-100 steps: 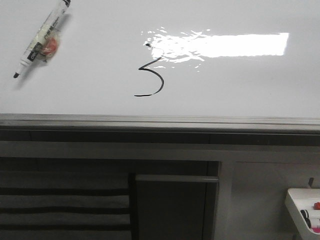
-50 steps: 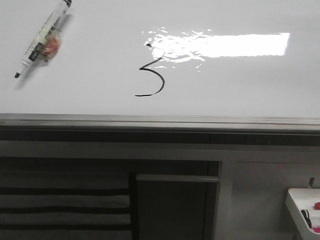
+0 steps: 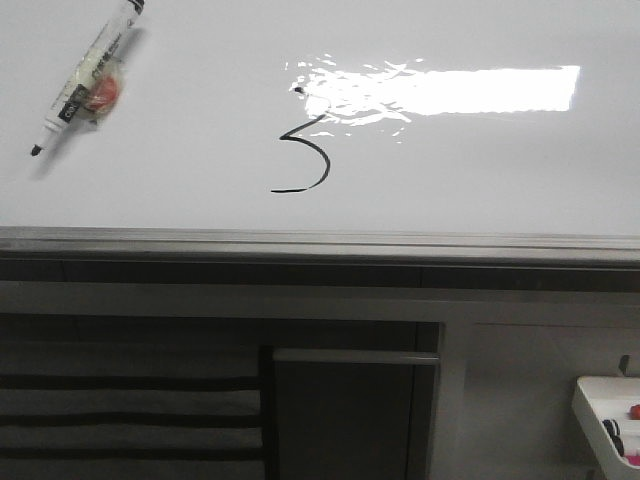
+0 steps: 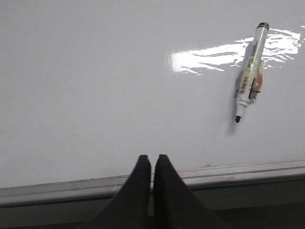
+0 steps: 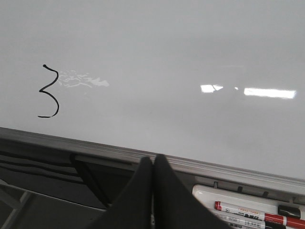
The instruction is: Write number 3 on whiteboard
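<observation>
Both claws are being held pressed together and empty: left gripper (image 4: 152, 164) nearer the uncapped marker (image 4: 249, 71), lying tip toward the rail; right gripper (image 5: 153, 164) nearer the number 3 (image 5: 49, 91) on the whiteboard (image 3: 480, 170).

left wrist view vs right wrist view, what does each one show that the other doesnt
Only the left wrist view shows the uncapped marker lying on the board and the left gripper, its fingers together and empty. Only the right wrist view shows the number 3, complete, the tray below the rail holding a red marker, and the right gripper, also closed and empty. Both show the whiteboard with glare, and its grey edge rail.
</observation>
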You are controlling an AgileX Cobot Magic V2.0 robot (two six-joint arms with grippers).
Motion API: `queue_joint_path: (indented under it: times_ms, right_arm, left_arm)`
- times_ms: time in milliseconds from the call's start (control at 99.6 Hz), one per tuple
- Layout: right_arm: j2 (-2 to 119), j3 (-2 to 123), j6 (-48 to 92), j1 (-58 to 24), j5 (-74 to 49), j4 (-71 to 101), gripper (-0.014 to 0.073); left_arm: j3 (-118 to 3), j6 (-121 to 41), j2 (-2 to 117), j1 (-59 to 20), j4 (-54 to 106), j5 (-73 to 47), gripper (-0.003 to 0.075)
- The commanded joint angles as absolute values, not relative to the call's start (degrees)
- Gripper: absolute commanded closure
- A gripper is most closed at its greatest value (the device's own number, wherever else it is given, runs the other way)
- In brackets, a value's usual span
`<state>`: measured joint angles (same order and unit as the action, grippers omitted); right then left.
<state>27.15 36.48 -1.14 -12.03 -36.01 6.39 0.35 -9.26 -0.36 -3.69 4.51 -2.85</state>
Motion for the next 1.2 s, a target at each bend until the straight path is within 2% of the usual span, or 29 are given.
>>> queue_joint_path:
  times_ms: [0,482,593,743,914,1185]
  right_arm:
    - [27.3,37.8,-1.1,-11.6,-32.0,6.4,0.0673]
    - [25.7,36.4,-1.1,-11.0,-30.7,5.8,0.0673]
    - [20.5,30.4,-1.1,-5.8,-27.1,5.8,0.0673]
    - [10.3,17.5,-1.1,-0.9,-15.6,5.8,0.0673]
    - [3.4,7.2,-1.1,-0.9,-7.1,5.9,0.0673]
    - [-2.1,-2.6,-3.1,-2.8,4.0,4.4,0.0673]
  left_arm:
    - [0.5,-8.6,-2.2,-4.2,4.4,1.9,0.0739]
    - [0.5,-8.6,-2.2,-4.2,4.4,1.9,0.0739]
    - [0.5,-8.6,-2.2,-4.2,4.4,1.9,0.0739]
    - [0.5,-8.6,-2.2,-4.2,4.4,1.9,0.0739]
    - [0.5,-8.6,-2.2,-4.2,4.4,1.9,0.0739]
    - [0.5,-8.6,-2.2,-4.2,4.4,1.9,0.0739]
